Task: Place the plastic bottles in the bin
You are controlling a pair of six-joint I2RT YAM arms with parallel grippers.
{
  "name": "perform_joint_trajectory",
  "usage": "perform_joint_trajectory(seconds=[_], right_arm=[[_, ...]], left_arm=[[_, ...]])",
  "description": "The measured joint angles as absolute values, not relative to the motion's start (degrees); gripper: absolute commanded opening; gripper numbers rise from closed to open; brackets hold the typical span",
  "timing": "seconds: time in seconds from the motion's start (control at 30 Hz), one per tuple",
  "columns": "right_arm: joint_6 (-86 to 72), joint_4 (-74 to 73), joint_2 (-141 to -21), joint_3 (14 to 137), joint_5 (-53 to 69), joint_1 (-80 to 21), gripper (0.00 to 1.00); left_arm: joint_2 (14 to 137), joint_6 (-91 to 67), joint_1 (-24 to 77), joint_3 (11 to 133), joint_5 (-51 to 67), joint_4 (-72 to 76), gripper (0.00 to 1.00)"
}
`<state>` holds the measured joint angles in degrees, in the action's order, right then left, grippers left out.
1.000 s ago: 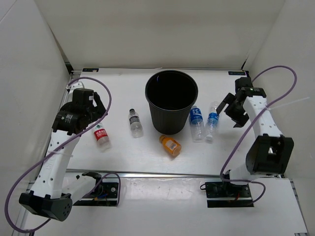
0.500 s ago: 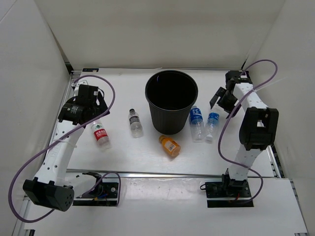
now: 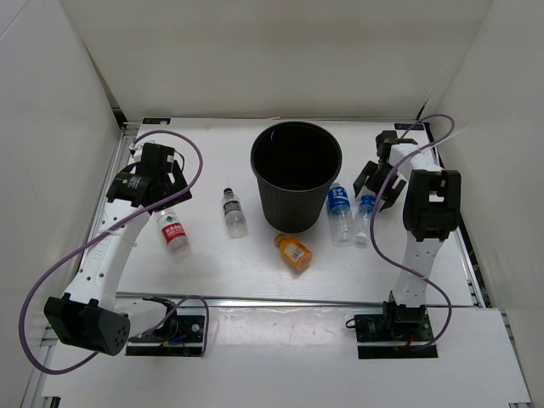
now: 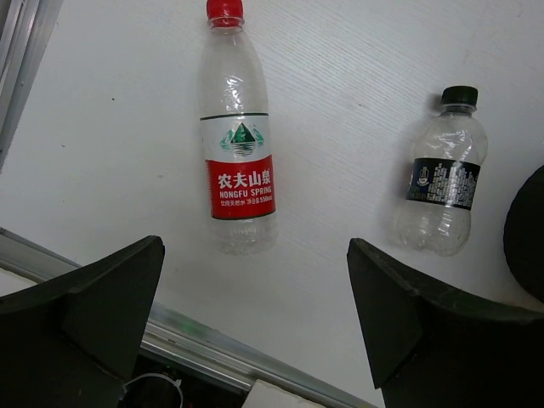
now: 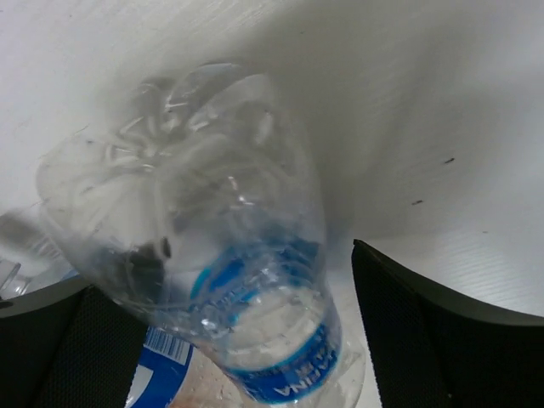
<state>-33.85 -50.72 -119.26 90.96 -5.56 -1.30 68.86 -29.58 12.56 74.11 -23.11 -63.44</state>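
Note:
The black bin [image 3: 296, 174] stands upright at the table's middle back. To its right lie two blue-labelled clear bottles [image 3: 340, 211] [image 3: 366, 209]. My right gripper [image 3: 376, 182] is down over the base end of the rightmost one [image 5: 212, 255], its jaws open on either side, with a gap on the right side. An orange bottle [image 3: 294, 252] lies in front of the bin. At the left lie the dark-labelled bottle [image 3: 234, 212] [image 4: 442, 183] and the red-labelled bottle [image 3: 174, 232] [image 4: 238, 170]. My left gripper [image 3: 157, 183] [image 4: 255, 314] hovers open above the red-labelled one, with nothing between its fingers.
White walls close in the table on the left, back and right. A metal rail [image 4: 195, 340] runs along the table's left edge, close beside the red-labelled bottle. Purple cables [image 3: 183, 161] loop off both arms. The bin's dark side [image 4: 529, 229] shows at the right edge of the left wrist view.
My right arm has swung left and down, so its gripper now straddles the rightmost blue-labelled bottle. My left gripper has sunk a little. No bottle has moved.

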Motion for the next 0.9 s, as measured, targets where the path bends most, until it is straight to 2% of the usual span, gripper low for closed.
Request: perform_joint_trajectory(seconds=[0.03, 0.1, 0.13, 0.4, 0.47, 0.57, 0.73, 0.9], right_arm=[[-33.9, -50.6, -119.6, 90.8, -5.5, -1.3, 0.81], [-33.8, -49.8, -119.6, 89.7, -5.3, -1.3, 0.73], [-33.8, -49.5, -119.6, 89.0, -5.2, -1.3, 0.64], [-35.5, -49.5, -116.0, 86.1, -6.3, -0.7, 0.49], [-36.3, -49.7, -113.1, 86.4, -6.4, 0.5, 0.39], [-37.2, -51.3, -108.8, 91.1, -6.2, 3.1, 0.36], [-37.6, -51.9, -103.1, 106.0, -4.8, 5.4, 0.33], [-38.6, -50.9, -96.5, 112.5, 1.7, 4.6, 0.26]], left_arm=[[68.9, -29.6, 12.6, 74.1, -23.1, -63.4, 1.00], [68.9, -29.8, 12.6, 74.1, -23.1, -63.4, 1.00], [68.9, -29.9, 12.6, 74.1, -23.1, -63.4, 1.00], [68.8, -30.0, 12.6, 73.7, -23.0, -63.3, 1.00], [68.8, -30.0, 12.6, 72.9, -22.6, -62.7, 1.00], [68.6, -30.0, 12.6, 71.4, -21.2, -61.3, 1.00], [68.7, -30.0, 12.6, 70.7, -19.3, -59.9, 1.00], [69.2, -30.0, 13.1, 70.7, -18.3, -58.7, 1.00]])
